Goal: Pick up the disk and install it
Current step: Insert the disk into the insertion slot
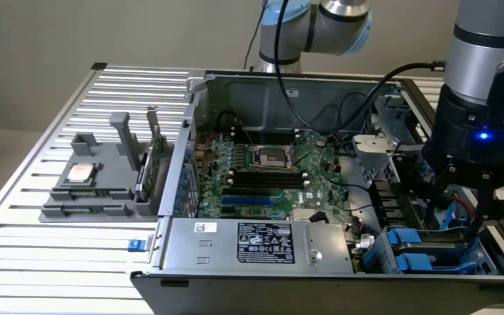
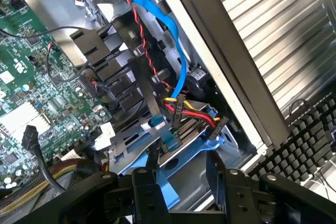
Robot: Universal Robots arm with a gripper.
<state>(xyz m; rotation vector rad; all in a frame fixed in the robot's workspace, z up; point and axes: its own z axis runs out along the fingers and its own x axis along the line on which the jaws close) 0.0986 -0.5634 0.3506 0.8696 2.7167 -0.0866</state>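
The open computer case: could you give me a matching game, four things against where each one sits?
Things
1. small square silver chip
2. large green circuit board
3. silver metal box with printed labels
4. bright blue plastic disk carrier

Places
A. beneath the black gripper, in the corner of the open dark metal case on the exterior view's right
B. along the case's near wall
C. on the grey plastic holder outside the case
D. flat on the case's floor

Pairs: 1-C, 2-D, 3-B, 4-A

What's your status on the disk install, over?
Pincer open, not holding the disk. Disk in blue carrier, at the drive bay. Red-yellow power wires and blue cable close ahead.
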